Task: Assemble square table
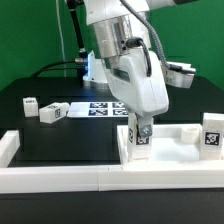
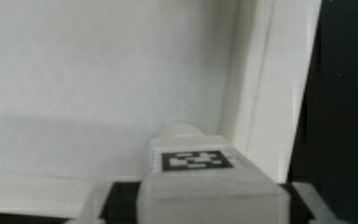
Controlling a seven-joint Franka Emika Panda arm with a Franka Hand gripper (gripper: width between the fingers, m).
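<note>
Surroundings first. A long white low border wall (image 1: 60, 178) is running along the front of the black table top (image 1: 60, 140) and bending back at both ends. The marker board (image 1: 95, 108) is lying flat farther back, to the exterior view's left of the arm. The bulky white arm (image 1: 135, 70) is blocking our sight of the middle of the table and of one end of the marker board.

The two-finger gripper (image 1: 140, 127) is hanging just behind the wall, clamped on a small white block leg with a black-white tag (image 1: 140, 143). In the wrist view the dark fingers (image 2: 126, 203) are pressing on both sides of this leg (image 2: 197, 160). The leg is standing upright over the large white plastic square slab (image 1: 172, 143), which is lying just behind the wall. We cannot tell whether the leg's foot is touching the slab. In the wrist view the slab (image 2: 105, 80) is filling most of the frame, and a raised white ridge (image 2: 250, 90) is running just beside the leg, with black table beyond it.

We are counting:
- Legs — four. One is in the gripper. The second leg (image 1: 211, 135) is standing upright near the wall's corner at the exterior view's right. The third leg (image 1: 30, 104) and the fourth leg (image 1: 50, 113) are lying near each other on the black table at the exterior view's left, well apart from the slab.
- Slab — one.
- Border wall, one; marker board, one.
</note>
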